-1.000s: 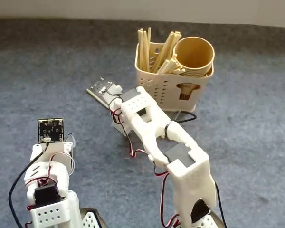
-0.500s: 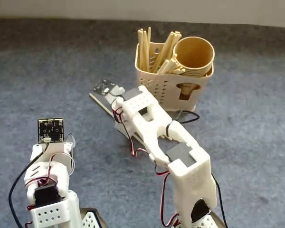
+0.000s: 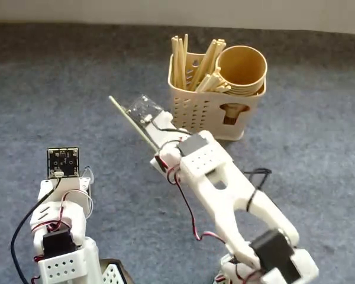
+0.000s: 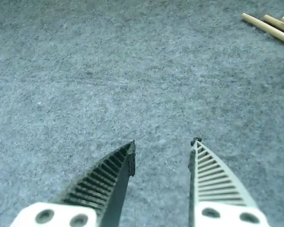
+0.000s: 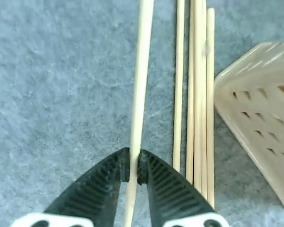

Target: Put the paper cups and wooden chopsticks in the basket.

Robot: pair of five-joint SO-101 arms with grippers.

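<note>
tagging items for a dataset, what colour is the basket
The basket is cream, its walls perforated with small slots. It shows best in the high view.

setting: robotics lab bench | cues: grey felt tabletop (image 3: 53, 89); printed arms (image 3: 222, 183); exposed wiring (image 3: 189, 213)

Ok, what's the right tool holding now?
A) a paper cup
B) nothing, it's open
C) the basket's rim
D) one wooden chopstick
D: in the right wrist view the right tool is shut on a single chopstick, while the other chopsticks lie loose beside it, next to the basket.
</note>
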